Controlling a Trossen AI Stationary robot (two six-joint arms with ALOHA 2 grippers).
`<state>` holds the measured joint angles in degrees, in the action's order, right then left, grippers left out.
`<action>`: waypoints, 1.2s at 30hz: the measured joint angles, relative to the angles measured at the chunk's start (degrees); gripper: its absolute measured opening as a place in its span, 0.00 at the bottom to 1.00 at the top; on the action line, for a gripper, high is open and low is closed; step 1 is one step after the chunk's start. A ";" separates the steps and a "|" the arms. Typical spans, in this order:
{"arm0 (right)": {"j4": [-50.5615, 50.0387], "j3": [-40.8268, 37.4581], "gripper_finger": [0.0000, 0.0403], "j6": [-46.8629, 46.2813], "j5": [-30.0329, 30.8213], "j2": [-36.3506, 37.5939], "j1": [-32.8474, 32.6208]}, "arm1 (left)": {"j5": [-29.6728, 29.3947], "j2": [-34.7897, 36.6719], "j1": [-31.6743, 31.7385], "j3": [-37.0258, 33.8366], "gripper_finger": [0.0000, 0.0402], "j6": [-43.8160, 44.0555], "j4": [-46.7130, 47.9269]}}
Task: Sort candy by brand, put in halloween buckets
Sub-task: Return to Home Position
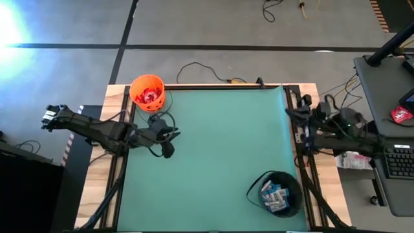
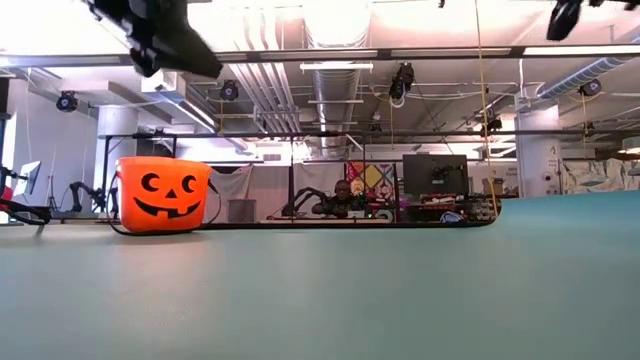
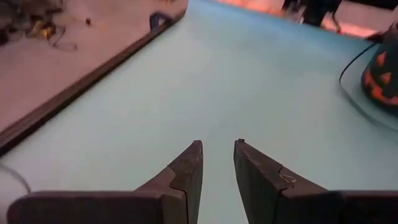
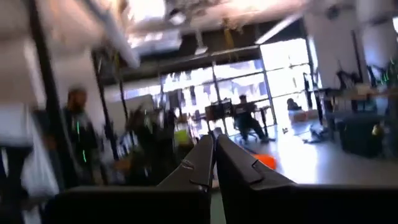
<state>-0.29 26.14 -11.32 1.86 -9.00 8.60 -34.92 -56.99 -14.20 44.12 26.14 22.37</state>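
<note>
The orange bucket (image 1: 147,92) (image 2: 162,193) stands on its base at the mat's far left corner, with red candy (image 1: 150,96) inside. The black bucket (image 1: 279,193) (image 3: 380,70) stands near the near right corner and holds blue-and-white bars (image 1: 274,194); its thin bail handle lies toward the mat's middle. My left gripper (image 1: 169,146) (image 3: 217,155) hovers over bare mat just near of the orange bucket, narrowly open and empty. My right gripper (image 1: 294,115) (image 4: 214,149) is raised at the table's right edge, shut and empty, pointing level into the room.
The green mat (image 1: 213,149) lies bare between the two buckets. A black cable (image 1: 194,68) runs along the far edge. A desk with a keyboard (image 1: 398,162) stands right of the table. People sit and stand in the room behind (image 2: 345,195).
</note>
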 joint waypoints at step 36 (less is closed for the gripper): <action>10.69 -25.45 0.03 -1.05 -11.32 8.17 -0.09 | 21.90 48.75 8.28 -43.05 0.19 -15.08 -28.88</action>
<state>10.40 0.69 -12.36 -9.47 -0.84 8.51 -13.01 -8.24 -5.92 1.07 11.06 -6.50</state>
